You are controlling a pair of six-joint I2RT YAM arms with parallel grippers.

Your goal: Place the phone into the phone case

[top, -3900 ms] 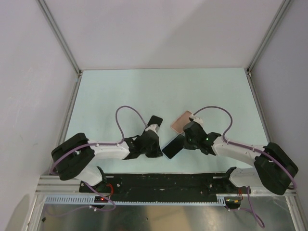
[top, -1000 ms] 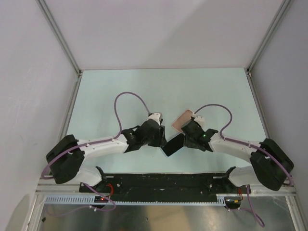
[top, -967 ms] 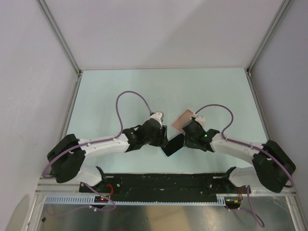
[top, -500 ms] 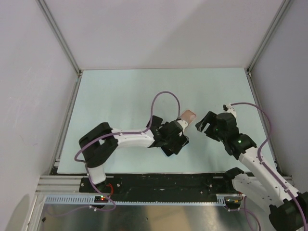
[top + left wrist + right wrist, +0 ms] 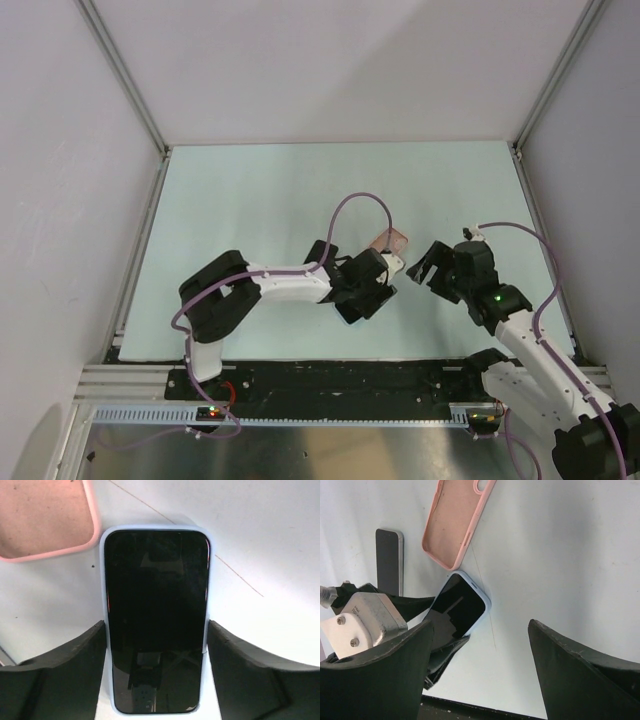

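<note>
a: where's the phone (image 5: 459,607)?
b: flat on the table (image 5: 250,190), black screen up, pale blue rim showing all round. it is not in the case (image 5: 452,522)
a: and the case?
b: pink, lying hollow side up just beyond the phone's far end, by one corner. the left wrist view shows a thin strip of table between the two, so they're apart, but only just
a: what about the left gripper (image 5: 156,627)?
b: it sits over the phone's near half, jaws spread wide, one finger against each long edge. it looks closed on the phone across its width
a: lifted?
b: no, in the right wrist view the phone seems to lie on the table
a: the right gripper (image 5: 422,264)?
b: off to the right of the case, above the table, jaws wide apart with nothing between them
a: anything else down there?
b: a black slab (image 5: 388,562) with a pale edge, left of the case in the right wrist view, apart from both case and phone
</note>
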